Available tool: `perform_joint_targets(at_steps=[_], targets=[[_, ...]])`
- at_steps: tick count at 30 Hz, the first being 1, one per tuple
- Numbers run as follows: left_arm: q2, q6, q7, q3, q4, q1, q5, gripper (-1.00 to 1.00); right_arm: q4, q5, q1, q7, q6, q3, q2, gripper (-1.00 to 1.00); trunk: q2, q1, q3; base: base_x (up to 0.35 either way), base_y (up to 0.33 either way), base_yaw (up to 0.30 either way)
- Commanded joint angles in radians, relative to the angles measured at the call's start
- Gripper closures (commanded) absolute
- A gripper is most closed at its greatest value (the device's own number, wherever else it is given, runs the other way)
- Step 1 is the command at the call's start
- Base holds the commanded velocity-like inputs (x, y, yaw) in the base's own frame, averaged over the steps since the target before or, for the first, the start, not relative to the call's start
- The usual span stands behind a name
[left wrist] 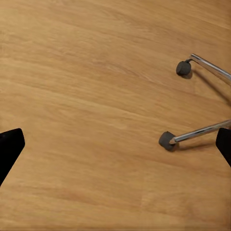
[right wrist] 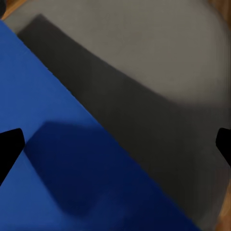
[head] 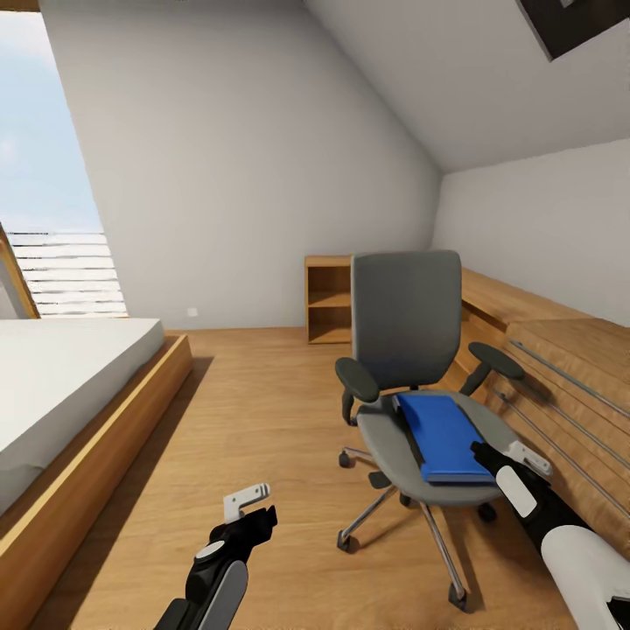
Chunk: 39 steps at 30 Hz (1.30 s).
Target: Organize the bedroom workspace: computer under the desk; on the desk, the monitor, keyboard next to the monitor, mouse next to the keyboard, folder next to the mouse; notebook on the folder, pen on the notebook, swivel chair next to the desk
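The grey swivel chair [head: 407, 325] stands on the wood floor right of centre, its back toward the far wall. A blue folder [head: 442, 433] lies flat on its seat. My right gripper [head: 507, 455] hovers open at the folder's near right corner, just above the seat. In the right wrist view the folder [right wrist: 48, 144] and the grey seat [right wrist: 159, 91] lie below the wide-apart fingertips, with nothing between them. My left gripper [head: 252, 510] hangs open over bare floor to the left of the chair's base. Two chair casters [left wrist: 167, 140] show in the left wrist view.
A low bed [head: 70, 385] with a wooden frame runs along the left. A wooden open shelf [head: 328, 299] stands against the far wall behind the chair. Wooden furniture with metal rails [head: 560, 376] lines the right side, close to the chair. A sloped ceiling hangs above.
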Motion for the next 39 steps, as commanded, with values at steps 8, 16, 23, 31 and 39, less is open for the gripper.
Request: perform_joint_targets(at_steps=[8,16,23,31,39], targets=[[0.001,0.001,0.009,-0.001,-0.001,-0.001,0.008,-1.00,0.068,-0.009,0.001,-0.006,0.005,-0.001,0.000,-1.00,0.000,0.000,-0.001,-0.025,0.000,0.000],[0.000,0.001,0.009,-0.001,-0.001,-0.001,0.008,-1.00,0.068,-0.008,0.001,-0.006,0.005,-0.001,0.000,-1.00,0.000,0.000,-0.001,-0.223,0.000,0.000],[0.001,0.001,0.009,-0.001,-0.001,-0.001,0.008,-1.00,0.068,-0.008,0.001,-0.006,0.005,-0.001,0.000,-1.00,0.000,0.000,-0.001,-0.056,0.000,0.000],[0.001,0.001,0.009,-0.001,-0.001,-0.001,0.008,-1.00,0.068,-0.008,0.001,-0.006,0.005,-0.001,0.000,-1.00,0.000,0.000,-0.001,-0.006,0.000,0.000],[0.000,0.001,0.009,-0.001,-0.001,-0.001,0.008,-1.00,0.068,-0.008,0.001,-0.006,0.005,-0.001,0.000,-1.00,0.000,0.000,-0.001,0.000,0.000,0.000]])
